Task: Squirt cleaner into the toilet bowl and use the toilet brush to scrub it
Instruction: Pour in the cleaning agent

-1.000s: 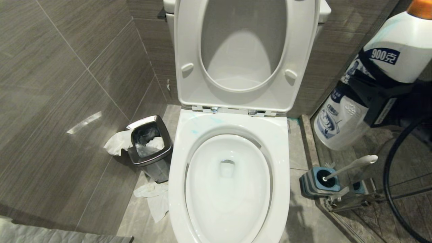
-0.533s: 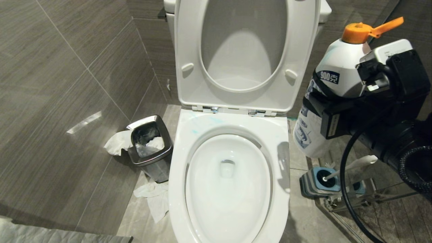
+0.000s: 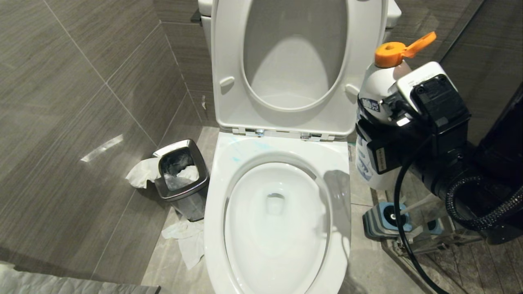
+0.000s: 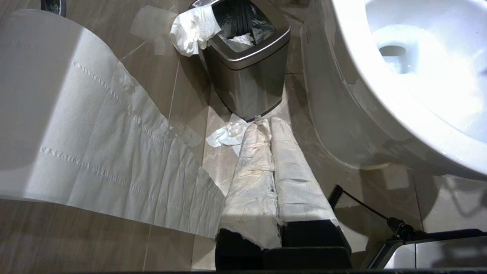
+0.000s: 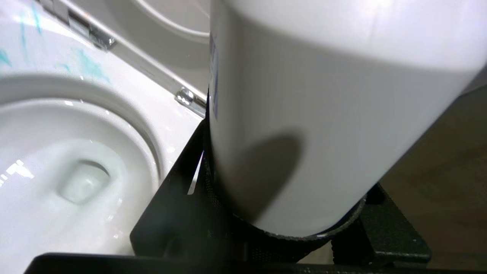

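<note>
Upright, apparently, bottle (image 3: 378, 118) (orange-capped) gripped by right end effector (image 3: 382, 153) beside toilet bowl (image 3: 339, 163).

White bottle (image 3: 378, 122) with orange cap: blue label patch near shoulder, white characters on it, partly hidden, not legible. Lower label mostly covered, unreadable. White sticker on black clamp: print too small. No other text legible.
</note>
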Motion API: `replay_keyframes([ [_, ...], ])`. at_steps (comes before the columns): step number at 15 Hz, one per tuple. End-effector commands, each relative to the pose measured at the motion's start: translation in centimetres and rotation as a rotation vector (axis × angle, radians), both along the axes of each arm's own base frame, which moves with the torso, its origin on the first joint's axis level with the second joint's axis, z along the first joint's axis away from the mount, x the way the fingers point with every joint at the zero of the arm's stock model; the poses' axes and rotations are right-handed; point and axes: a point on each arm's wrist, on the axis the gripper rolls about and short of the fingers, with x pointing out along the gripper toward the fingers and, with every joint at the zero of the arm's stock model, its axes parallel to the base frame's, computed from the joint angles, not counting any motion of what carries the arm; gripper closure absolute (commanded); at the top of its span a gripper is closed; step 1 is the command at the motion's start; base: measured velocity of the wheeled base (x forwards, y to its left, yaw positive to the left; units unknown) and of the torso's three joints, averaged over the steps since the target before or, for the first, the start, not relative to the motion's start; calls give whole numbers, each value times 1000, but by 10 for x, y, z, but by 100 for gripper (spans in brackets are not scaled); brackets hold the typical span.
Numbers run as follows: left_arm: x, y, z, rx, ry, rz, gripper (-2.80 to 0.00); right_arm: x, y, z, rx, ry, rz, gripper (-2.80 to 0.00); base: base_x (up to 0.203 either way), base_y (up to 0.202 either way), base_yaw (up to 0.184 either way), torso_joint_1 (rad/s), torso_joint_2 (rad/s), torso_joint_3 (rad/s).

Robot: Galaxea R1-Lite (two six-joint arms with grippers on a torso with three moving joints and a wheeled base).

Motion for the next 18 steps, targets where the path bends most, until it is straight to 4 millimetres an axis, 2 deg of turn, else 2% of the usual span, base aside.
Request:
replay_keyframes([
  [1, 0, 0, 0, 4, 1, 0, 0, 2, 2, -2, -103, -6, -14, 0, 0, 0, 0, 0, 0, 0],
  [8, 0, 0, 0, 4, 1, 0, 0, 12, 9, 9, -408, -58, -86, 0, 0, 0, 0, 0, 0, 0],
  [13, 0, 0, 0, 3, 1, -1, 0, 18, 7, 12, -651, -41, -125, 0, 0, 0, 0, 0, 0, 0],
  [18, 0, 0, 0, 3, 1, 0, 0, 23, 8, -5, -854, 79, -112, 0, 0, 0, 0, 0, 0, 0],
])
